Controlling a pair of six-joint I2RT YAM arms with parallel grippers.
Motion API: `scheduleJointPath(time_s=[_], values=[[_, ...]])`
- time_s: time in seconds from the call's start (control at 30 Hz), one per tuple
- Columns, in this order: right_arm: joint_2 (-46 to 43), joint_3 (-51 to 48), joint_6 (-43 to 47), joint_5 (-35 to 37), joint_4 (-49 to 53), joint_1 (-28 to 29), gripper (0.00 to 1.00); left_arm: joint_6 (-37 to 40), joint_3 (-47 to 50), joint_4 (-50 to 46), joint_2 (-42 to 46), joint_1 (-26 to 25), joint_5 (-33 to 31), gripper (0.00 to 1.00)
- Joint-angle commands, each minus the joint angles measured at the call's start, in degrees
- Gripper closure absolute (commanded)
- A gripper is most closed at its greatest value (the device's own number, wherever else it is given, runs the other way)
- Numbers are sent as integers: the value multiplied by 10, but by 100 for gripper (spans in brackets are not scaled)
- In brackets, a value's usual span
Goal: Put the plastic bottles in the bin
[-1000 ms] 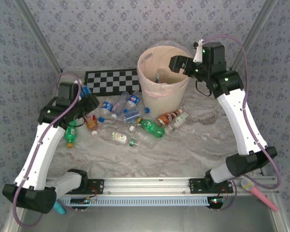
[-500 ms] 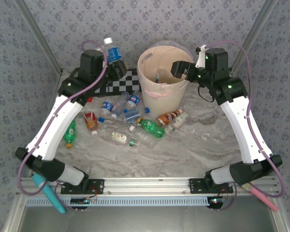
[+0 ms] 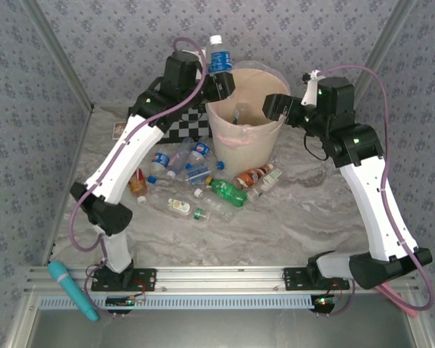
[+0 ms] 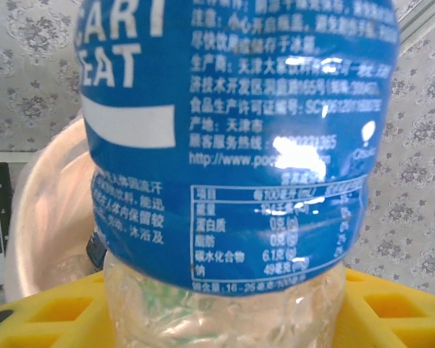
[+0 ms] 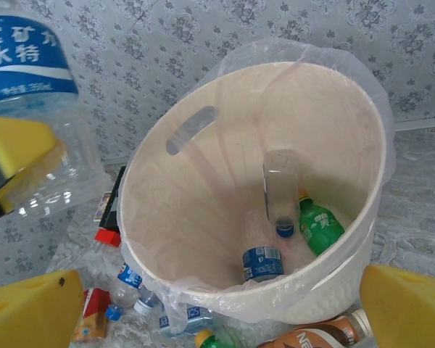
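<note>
Held bottle point(image 4: 232, 145): clear, crinkled, blue label with white "ART"/"EAT", Chinese print and "http://www.poc…". It stood upright in the left gripper point(image 3: 220, 81), yellow pads point(image 4: 36, 312) clamped on its lower body, over the far-left rim of the bin point(image 3: 241, 142). The cream, clear-lined bin held a green bottle point(image 5: 320, 226). Other bottles point(image 3: 203, 181) lay near-left of it, and the right gripper point(image 3: 274, 110) hovered at its right rim, fingers wide, empty.

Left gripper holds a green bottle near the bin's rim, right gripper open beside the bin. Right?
No: the bottle in the left gripper is clear with a blue label, not green, as the left wrist view shows. The rest holds: near the bin's rim, right gripper open.
</note>
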State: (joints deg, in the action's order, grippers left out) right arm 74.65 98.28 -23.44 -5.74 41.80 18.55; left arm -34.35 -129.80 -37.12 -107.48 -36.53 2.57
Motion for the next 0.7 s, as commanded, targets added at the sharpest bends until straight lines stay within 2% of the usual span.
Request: scheduleJointPath(time_s=[0.0, 0.17, 0.43, 0.6, 0.63, 0.67], values=[[-9, -9, 3, 14, 8, 5, 0, 0, -58, -34, -34, -2, 23, 41], [-19, -17, 1, 25, 10, 9, 0, -3, -132, -82, -84, -3, 36, 40], [-30, -34, 0, 34, 10, 10, 0, -12, -137, -85, -93, -7, 40, 38], [-30, -40, -4, 33, 4, 11, 0, -13, -140, -86, -88, -8, 41, 22], [-31, -40, -4, 33, 3, 12, 0, -12, -142, -87, -86, -8, 40, 16], [-30, -40, -5, 33, 3, 12, 0, -12, -143, -88, -84, -8, 37, 5]])
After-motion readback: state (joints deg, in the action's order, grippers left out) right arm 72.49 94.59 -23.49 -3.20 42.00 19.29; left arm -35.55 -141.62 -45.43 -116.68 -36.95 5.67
